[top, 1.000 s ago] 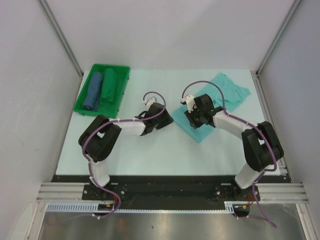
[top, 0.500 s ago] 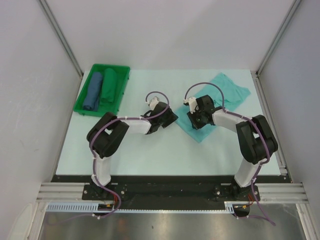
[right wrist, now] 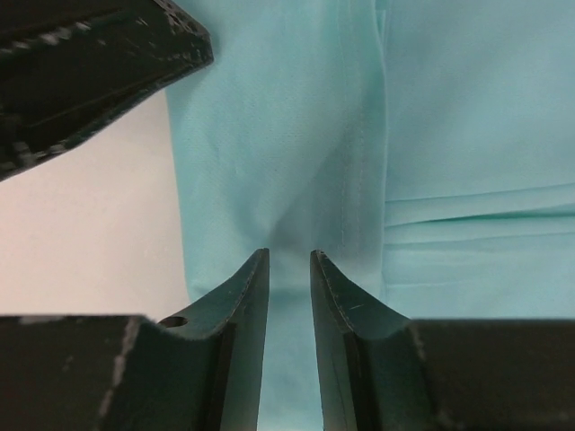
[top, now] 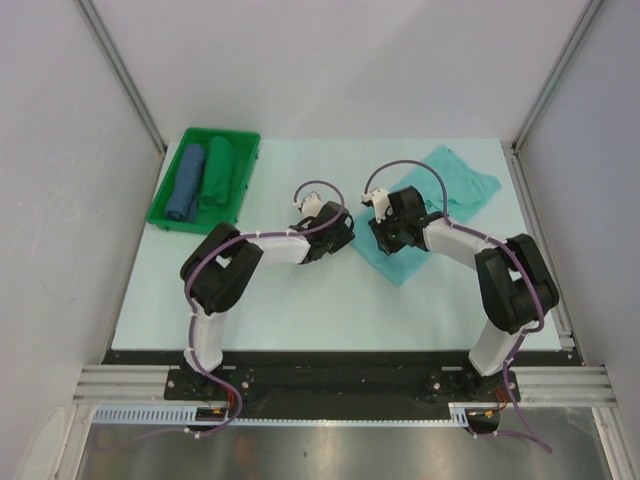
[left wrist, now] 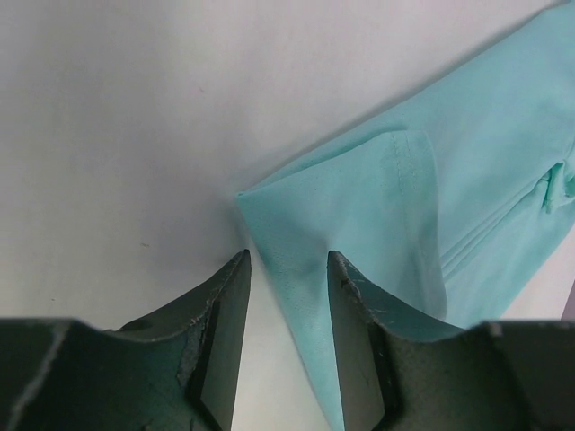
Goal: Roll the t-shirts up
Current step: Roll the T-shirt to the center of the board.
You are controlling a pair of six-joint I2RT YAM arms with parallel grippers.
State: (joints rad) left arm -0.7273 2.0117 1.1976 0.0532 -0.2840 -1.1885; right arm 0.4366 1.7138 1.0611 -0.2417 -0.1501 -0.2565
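Mint t-shirt flat on desk, right of centre. Long axis diagonal, far-right corner toward centre. Left gripper jaws apart astride its left corner. Right gripper jaws narrowly apart over cloth.

Tray sits far left on the worktop, two rolled shirts in it, flat shirt over to the right.

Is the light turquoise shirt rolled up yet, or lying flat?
Lying flat, not rolled: the turquoise shirt is a folded strip, its layered edges visible in both wrist views.
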